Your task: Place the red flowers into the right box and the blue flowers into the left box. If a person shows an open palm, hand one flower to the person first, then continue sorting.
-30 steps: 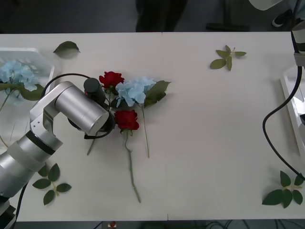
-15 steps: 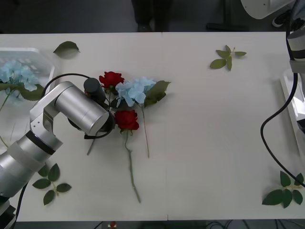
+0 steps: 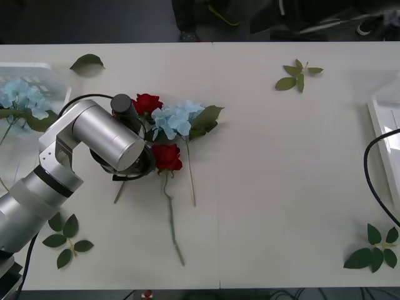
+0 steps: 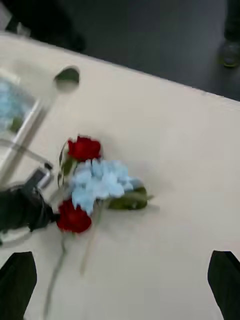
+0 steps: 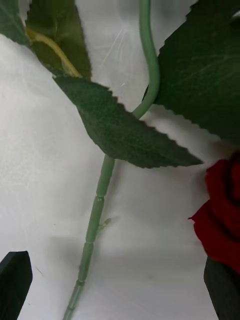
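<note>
I've got left gripper low over rose stem, fingers apart w/ nothing held; stem's thin, light, bendy, so I'd pinch mid-stem, below leaves.

We saw even, diffuse overhead light on the table; shadows were soft and short. The room beyond it was dark. The right wrist view was motion-blurred throughout. The left wrist view was sharp on the stem, with mild glare nearby.
</note>
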Controlling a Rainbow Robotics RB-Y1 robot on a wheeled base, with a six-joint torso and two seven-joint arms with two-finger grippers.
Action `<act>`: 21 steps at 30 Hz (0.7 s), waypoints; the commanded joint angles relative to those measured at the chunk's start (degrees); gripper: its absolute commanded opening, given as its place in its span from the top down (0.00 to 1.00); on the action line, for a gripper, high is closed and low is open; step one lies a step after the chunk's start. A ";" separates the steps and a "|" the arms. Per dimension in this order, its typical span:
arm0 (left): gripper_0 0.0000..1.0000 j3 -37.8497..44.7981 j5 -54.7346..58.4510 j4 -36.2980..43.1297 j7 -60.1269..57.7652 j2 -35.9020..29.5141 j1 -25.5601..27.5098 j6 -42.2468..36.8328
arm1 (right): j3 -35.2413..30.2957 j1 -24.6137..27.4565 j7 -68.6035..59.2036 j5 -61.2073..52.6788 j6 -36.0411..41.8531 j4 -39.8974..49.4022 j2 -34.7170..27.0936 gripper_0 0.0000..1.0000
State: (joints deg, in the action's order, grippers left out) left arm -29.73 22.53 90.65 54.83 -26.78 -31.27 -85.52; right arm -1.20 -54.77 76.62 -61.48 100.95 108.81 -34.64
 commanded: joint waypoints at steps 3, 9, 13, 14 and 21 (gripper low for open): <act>0.00 1.26 -0.82 1.20 1.07 0.23 -1.87 0.18 | -4.34 3.97 17.77 -9.89 9.05 2.02 -2.80 0.00; 0.00 0.99 -1.61 -1.00 1.42 0.32 -1.96 2.55 | -6.27 12.32 34.12 -12.35 9.05 4.48 -2.80 0.00; 0.00 0.64 -3.02 -1.44 1.51 0.32 -1.96 3.08 | -6.80 18.65 43.88 -11.56 9.05 6.42 -2.80 0.00; 0.00 0.47 -3.55 -1.53 1.51 0.32 -1.96 3.26 | -6.80 20.41 45.72 -11.29 9.05 6.68 -2.71 0.00; 0.00 -0.50 -4.69 -3.46 1.68 0.32 -1.96 5.98 | -6.71 27.35 56.88 -6.11 9.05 7.03 -2.27 0.00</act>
State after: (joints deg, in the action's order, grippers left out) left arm -29.76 18.99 87.18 55.06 -26.78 -31.27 -80.20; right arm -7.75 -27.89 130.25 -68.56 109.96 114.18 -36.47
